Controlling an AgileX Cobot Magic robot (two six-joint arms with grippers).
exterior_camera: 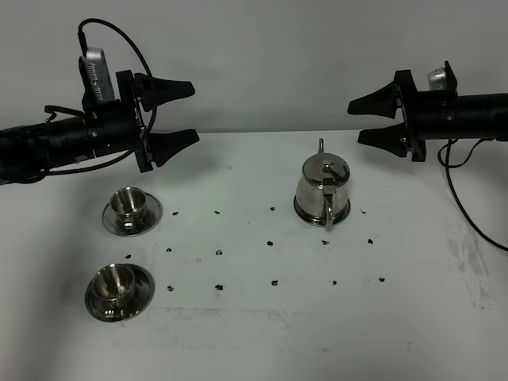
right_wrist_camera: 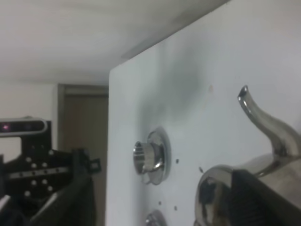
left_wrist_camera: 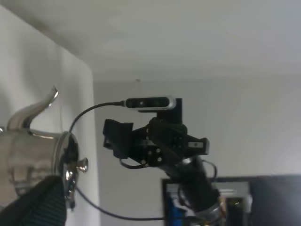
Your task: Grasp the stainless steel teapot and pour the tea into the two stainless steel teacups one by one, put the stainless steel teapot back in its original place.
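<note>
**both tools open and empty, teapot not yet picked up**

the left tool [exterior_camera: 171, 113] hangs in the air over the far left of the desk [exterior_camera: 262, 333], its jaws spread wide with nothing between them. the right tool [exterior_camera: 373, 119] hangs at a similar height over the far right, also spread wide and empty. the two point towards each other across the middle. neither touches anything.

the teapot [exterior_camera: 323, 190] stands upright on the desk, right of centre, below and a little left of the right tool and apart from it. its lid is on. its handle [exterior_camera: 329, 213] faces the near edge and its spout [exterior_camera: 321, 147] the far edge. a thin rim of the coaster [exterior_camera: 300, 213] shows under its base, so it sits in its own place.

well apart, on the left, the far cup [exterior_camera: 131, 208] and the near cup [exterior_camera: 119, 290] each stand upright on a saucer, one behind the other. whether either holds tea cannot be told.

as it looks, the task is at its start: the teapot is ungrasped, and both pours and the return to the coaster are left. the right tool is the nearer one to the teapot.
</note>
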